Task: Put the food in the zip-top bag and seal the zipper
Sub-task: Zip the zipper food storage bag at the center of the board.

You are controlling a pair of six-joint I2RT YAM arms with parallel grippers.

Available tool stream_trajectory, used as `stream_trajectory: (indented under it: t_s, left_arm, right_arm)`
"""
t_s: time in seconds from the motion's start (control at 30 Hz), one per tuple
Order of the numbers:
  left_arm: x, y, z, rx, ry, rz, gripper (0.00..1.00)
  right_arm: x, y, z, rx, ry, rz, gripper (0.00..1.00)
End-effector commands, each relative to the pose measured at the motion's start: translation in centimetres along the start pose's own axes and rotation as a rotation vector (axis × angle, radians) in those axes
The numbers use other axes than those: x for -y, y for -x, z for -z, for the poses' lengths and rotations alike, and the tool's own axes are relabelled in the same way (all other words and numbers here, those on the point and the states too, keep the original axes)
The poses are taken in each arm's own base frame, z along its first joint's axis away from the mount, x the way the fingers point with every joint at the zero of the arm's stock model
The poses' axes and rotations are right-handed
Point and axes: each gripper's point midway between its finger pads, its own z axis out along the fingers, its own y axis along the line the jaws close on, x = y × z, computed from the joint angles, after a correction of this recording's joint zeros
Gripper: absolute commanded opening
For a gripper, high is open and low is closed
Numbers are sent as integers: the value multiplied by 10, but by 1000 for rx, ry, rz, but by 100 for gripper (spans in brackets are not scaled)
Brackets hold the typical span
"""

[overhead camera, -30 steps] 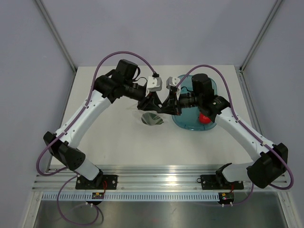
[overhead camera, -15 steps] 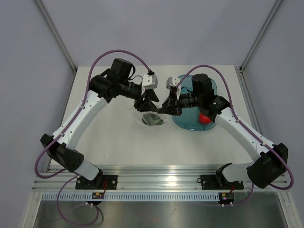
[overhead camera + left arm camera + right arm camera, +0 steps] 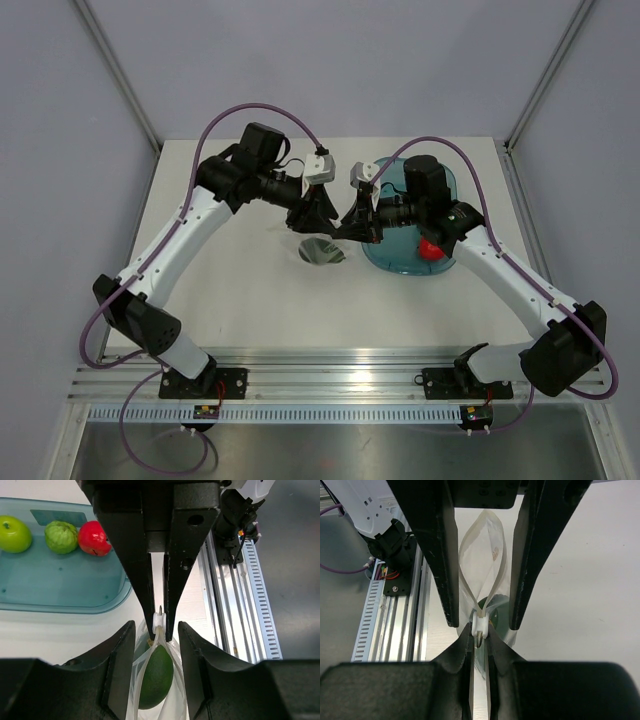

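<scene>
The zip-top bag [image 3: 320, 252] hangs mouth-up between both grippers over the table. The food [image 3: 156, 677], a dark green oval, sits inside it and also shows as food [image 3: 501, 611] through the plastic. My right gripper [image 3: 479, 630] is shut on the white end piece of the zipper [image 3: 159, 622]. From there the two zipper strips [image 3: 465, 562] bow apart, so the mouth gapes. My left gripper [image 3: 156, 630] is open, one finger on each side of the bag's mouth, with gaps to the plastic. From above, the left gripper [image 3: 312, 222] and right gripper [image 3: 342, 232] meet tip to tip.
A teal tray [image 3: 60, 585] lies behind the bag with a lime-green apple [image 3: 12, 532], a bumpy green fruit [image 3: 61, 536] and a red round item [image 3: 93, 537]. From above, the tray [image 3: 400, 262] is under the right arm. An aluminium rail [image 3: 320, 375] runs along the near edge.
The left gripper has stayed in place, and its jaws stand wider around the bag's mouth. The right arm and its grip have not moved.
</scene>
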Motion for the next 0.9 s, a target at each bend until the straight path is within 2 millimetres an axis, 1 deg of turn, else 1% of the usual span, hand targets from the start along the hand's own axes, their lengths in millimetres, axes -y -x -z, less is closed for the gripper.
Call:
stream_trajectory:
  t_s: [0.0,0.07,0.2,0.3,0.33,0.47,0.53,0.63,0.67,0.8,0.83,0.87]
  left_arm:
    - [3,19,1,55,-24,-38,40]
    - [2,19,1,55,-21,-37,36]
    - [3,22,2,62,-25,-38,36]
    - [4,23,1,69,-32,-36,29]
    - [3,24,1,72,-29,-27,24]
    - [1,24,-1,67,-31,-12,27]
    - [1,22,-2,61,-30,-7,26]
    - [1,21,-4,57,-32,-4,10]
    - [1,20,-3,55,-28,-4,0]
    - [0,14,-2,34,1,-3,0]
    - [0,14,0,30,15,-19,0]
    - [-1,9,0,23,18,-14,0]
  right_arm:
    - [0,19,3,38,-2,45,0]
    - [0,19,2,37,0,44,0]
    - [1,18,2,37,2,41,0]
    - [0,18,2,37,3,40,0]
    - [0,18,2,37,3,38,0]
    - [0,17,2,34,4,36,0]
    - [-1,18,2,37,5,40,0]
    - [1,19,2,38,-3,43,0]
    - [0,19,2,38,-4,45,0]
    - [6,18,4,30,-49,36,0]
    - [11,18,6,24,-80,33,1]
    - [11,15,6,20,-89,24,4]
